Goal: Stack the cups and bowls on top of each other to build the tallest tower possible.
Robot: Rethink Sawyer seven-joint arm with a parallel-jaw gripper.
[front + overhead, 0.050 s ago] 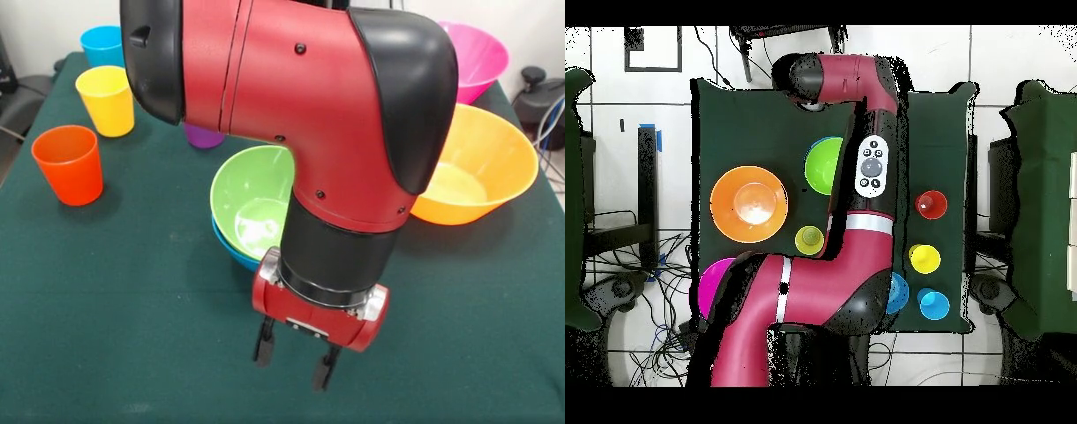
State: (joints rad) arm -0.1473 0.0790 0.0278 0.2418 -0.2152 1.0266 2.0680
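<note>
My gripper [296, 358] hangs open and empty just over the dark green cloth, on the near side of a green bowl [252, 208] that sits nested in a blue bowl [228, 246]. The large orange-yellow bowl [481, 168] and the pink bowl [481, 57] stand to the right. At the left are the orange cup [69, 163], the yellow cup [106, 99] and the blue cup [101, 44]. A purple cup [203, 137] peeks out behind the arm. From overhead, a yellow-green cup [809, 240] stands beside the orange-yellow bowl [749, 203], and the arm hides the gripper.
The red arm [300, 97] covers the table's middle in both views. A small blue bowl [898, 292] shows partly under the arm near the blue cup [934, 304]. Cables and dark gear lie off the table's right edge [543, 97].
</note>
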